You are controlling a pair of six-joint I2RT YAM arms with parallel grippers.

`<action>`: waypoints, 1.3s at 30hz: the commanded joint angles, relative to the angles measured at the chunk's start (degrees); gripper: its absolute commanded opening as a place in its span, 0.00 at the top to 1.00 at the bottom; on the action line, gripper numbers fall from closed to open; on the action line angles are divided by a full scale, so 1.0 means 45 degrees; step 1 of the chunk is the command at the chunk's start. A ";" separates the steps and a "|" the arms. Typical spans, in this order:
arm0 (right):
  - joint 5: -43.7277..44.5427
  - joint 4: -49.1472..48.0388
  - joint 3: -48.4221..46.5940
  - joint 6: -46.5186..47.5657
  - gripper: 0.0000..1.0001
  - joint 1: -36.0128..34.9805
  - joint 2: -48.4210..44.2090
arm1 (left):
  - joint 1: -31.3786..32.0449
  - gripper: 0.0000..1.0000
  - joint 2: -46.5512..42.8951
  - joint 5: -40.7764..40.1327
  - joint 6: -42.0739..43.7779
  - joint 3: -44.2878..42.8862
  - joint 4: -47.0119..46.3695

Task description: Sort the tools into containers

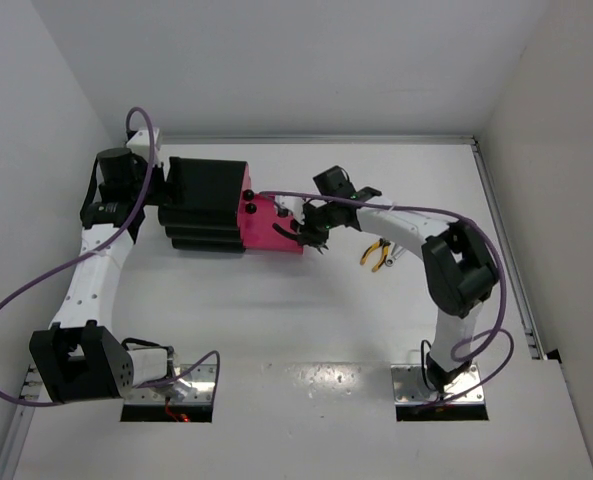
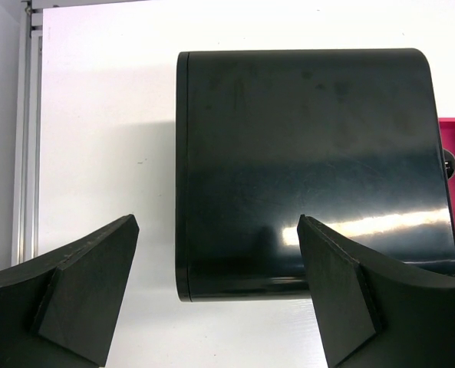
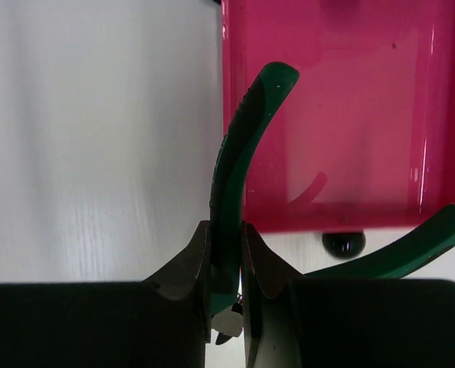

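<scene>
Green-handled pliers (image 3: 235, 153) sit pinched in the right gripper (image 3: 225, 253), one handle pointing fwd over the open pink drawer (image 3: 350, 115) just ahead, so a drop looks close; left gripper (image 2: 217, 222), spread, hovers over the black cabinet (image 2: 311, 153), farther off.

Three tools are showing: one green-handled tool (image 3: 239, 153), one yellow-handled pliers (image 1: 375, 254), one slim silver wrench (image 1: 396, 257). One black cabinet (image 1: 206, 205) is showing one pink drawer (image 1: 273, 226) pulled out, with two round knobs (image 1: 248, 196) sitting on the cabinet front in the top view and one knob (image 3: 344, 244) appearing in the right wrist view. Two grippers are showing, left gripper (image 2: 218, 230) and right gripper (image 3: 227, 264).
</scene>
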State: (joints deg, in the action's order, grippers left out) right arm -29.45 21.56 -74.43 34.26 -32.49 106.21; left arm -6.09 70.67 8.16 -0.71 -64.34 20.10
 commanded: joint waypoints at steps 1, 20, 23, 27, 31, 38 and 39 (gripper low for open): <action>-0.0037 -0.0203 -0.1290 0.1369 1.00 -0.0397 0.0282 | -0.0190 0.09 -0.0061 0.0061 -0.0019 -0.0117 -0.0345; -0.0156 0.3157 -0.5196 0.5334 1.00 -0.0964 0.3152 | -0.0835 0.09 0.0291 0.0530 0.0099 -0.0234 -0.0345; -0.0037 0.3158 -0.5549 0.5336 1.00 -0.0964 0.3350 | -0.0951 0.09 0.0291 0.0530 0.0099 -0.0234 -0.0345; 0.0098 0.3158 -0.6057 0.5472 1.00 -0.1081 0.3856 | -0.0952 0.09 0.0407 0.0647 0.0099 -0.0234 -0.0345; 0.0216 0.3158 -0.6524 0.5725 1.00 -0.1198 0.4267 | -0.1069 0.09 0.0408 0.0763 0.0216 -0.0234 -0.0345; 0.0334 0.3294 -0.6975 0.5844 1.00 -0.1315 0.4698 | -0.1302 0.09 0.0408 0.0764 0.0216 -0.0234 -0.0345; 0.0450 0.3294 -0.7091 0.5844 1.00 -0.1315 0.4833 | -0.1304 0.09 0.0408 0.0764 0.0216 -0.0234 -0.0345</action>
State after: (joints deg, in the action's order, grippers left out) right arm -26.96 37.85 -103.15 58.57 -37.91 127.33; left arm -10.98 72.38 10.83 -0.05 -64.34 20.08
